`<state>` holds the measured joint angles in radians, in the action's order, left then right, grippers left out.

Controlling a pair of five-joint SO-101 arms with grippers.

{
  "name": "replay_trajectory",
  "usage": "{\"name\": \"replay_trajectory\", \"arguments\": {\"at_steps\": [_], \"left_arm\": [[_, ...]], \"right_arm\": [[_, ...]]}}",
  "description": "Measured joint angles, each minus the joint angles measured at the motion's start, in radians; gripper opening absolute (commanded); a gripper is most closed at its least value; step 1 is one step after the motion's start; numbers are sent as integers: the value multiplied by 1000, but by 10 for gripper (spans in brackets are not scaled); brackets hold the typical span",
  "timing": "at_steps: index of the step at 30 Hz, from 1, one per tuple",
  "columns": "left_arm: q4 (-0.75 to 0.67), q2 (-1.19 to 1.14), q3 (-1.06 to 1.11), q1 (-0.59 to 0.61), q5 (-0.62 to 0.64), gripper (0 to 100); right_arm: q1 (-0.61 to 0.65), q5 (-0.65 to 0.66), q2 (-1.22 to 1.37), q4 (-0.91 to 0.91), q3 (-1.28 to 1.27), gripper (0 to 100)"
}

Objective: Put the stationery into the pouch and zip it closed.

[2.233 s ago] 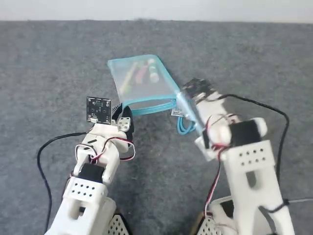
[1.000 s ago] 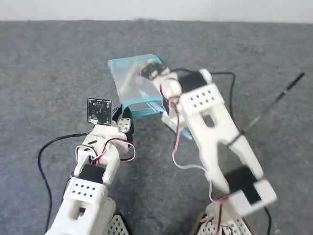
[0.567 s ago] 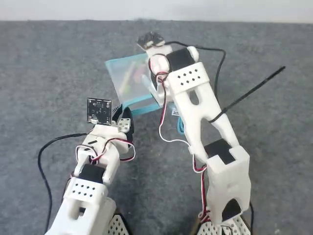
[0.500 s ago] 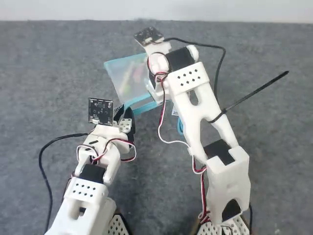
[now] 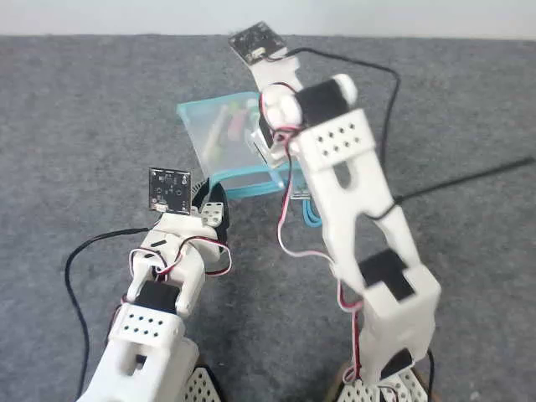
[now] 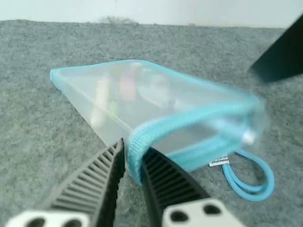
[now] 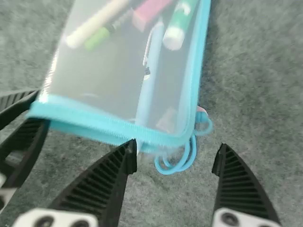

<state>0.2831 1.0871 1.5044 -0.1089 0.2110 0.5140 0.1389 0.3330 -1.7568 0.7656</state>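
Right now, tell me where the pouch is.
High view: the pouch lies mid-table, one corner pinched by the left gripper, the open right gripper above it.

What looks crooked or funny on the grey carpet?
The clear plastic pouch with turquoise edging sits askew: the left gripper pinches one zipper corner, so that end bulges. Pens are inside; nothing spilled. The right gripper hangs open above it.
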Motion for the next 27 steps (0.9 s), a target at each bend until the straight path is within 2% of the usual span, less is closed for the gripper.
{"name": "replay_trajectory", "arguments": {"at_steps": [2,5,8,12,20,23,27], "left_arm": [[0,0,0,18,0,12],[0,0,-5,124,5,12],[0,0,-9,216,74,12],[0,0,-9,193,72,12],[0,0,-9,172,63,12],[0,0,-9,172,63,12],[0,0,-9,172,63,12]], "right_arm": [[2,0,-69,0,-44,260],[-23,21,-176,5,-152,259],[-71,34,-284,83,-333,259],[-104,66,-419,348,-700,259],[-101,86,-646,1045,-1487,258],[-89,147,-654,1204,-1606,258],[-26,190,-643,1320,-1623,258]]}}
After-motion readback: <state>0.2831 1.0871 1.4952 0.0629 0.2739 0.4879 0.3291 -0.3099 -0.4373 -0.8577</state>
